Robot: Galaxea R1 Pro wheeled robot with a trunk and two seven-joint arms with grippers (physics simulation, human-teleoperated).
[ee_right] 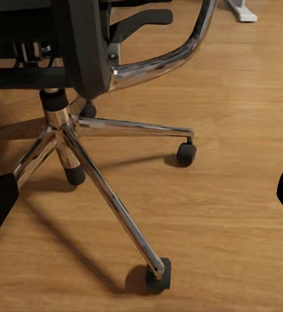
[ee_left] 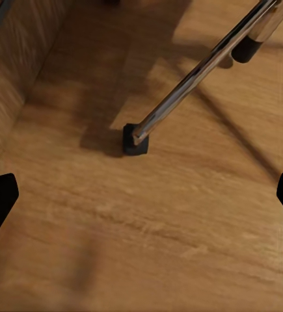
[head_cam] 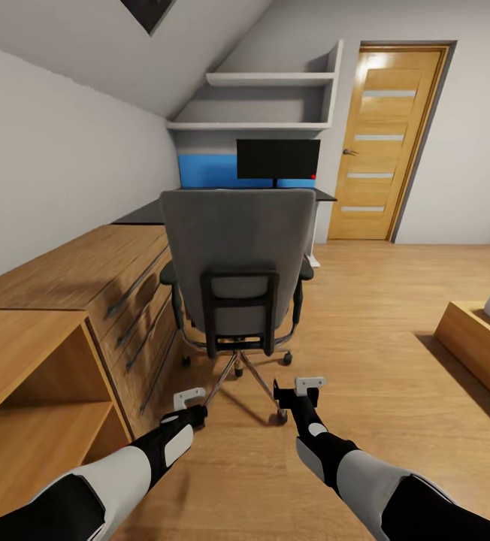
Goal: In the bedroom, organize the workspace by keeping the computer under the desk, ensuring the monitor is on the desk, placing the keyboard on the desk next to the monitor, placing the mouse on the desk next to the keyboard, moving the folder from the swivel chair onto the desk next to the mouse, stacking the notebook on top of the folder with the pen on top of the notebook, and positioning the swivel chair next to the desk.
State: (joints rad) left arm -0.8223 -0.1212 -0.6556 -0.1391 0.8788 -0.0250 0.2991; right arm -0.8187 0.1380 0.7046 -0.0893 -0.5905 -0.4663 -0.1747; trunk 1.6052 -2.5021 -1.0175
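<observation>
Ahead: we find the swivel chair [head_cam: 237, 263] square in our path, its tall back to us, blocking the worktop [head_cam: 143, 213] and part of the monitor [head_cam: 278, 158] behind it.

Low down: chrome base spokes [ee_right: 115, 201] and castors [ee_right: 159, 276] spread over the floor [head_cam: 395, 361] just beyond the left end effector [head_cam: 189, 396] and the right end effector [head_cam: 300, 387]; both have fingers apart over bare boards.

Left: a wooden chest [head_cam: 87, 278] and open shelving [head_cam: 34, 391] stand close beside the chair, leaving only a narrow gap.

Right: open floor runs to the door [head_cam: 384, 143]; a low wooden platform [head_cam: 478, 346] borders it at the far right.
</observation>
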